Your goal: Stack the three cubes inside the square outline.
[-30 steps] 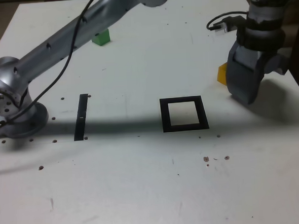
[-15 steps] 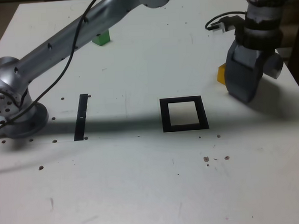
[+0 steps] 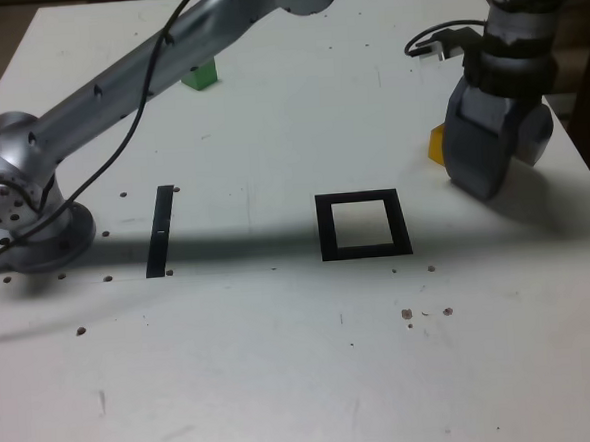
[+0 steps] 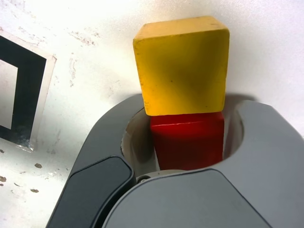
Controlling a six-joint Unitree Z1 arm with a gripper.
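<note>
A white table (image 3: 285, 382) fills the exterior view, with the silver arm (image 3: 116, 82) stretched across it from a base at nine o'clock. The gripper (image 3: 482, 164) is set down at three o'clock, its grey jaws curved around the red cube (image 4: 187, 142); whether they press on it cannot be told. The square outline (image 3: 363, 225) is seen at the centre with nothing in it. A thin black strip (image 3: 160, 231) lies toward nine o'clock. The yellow cube (image 4: 180, 64) is seen touching the red one, just outside the jaws. The green cube (image 3: 199, 75) is found near eleven o'clock, well apart.
</note>
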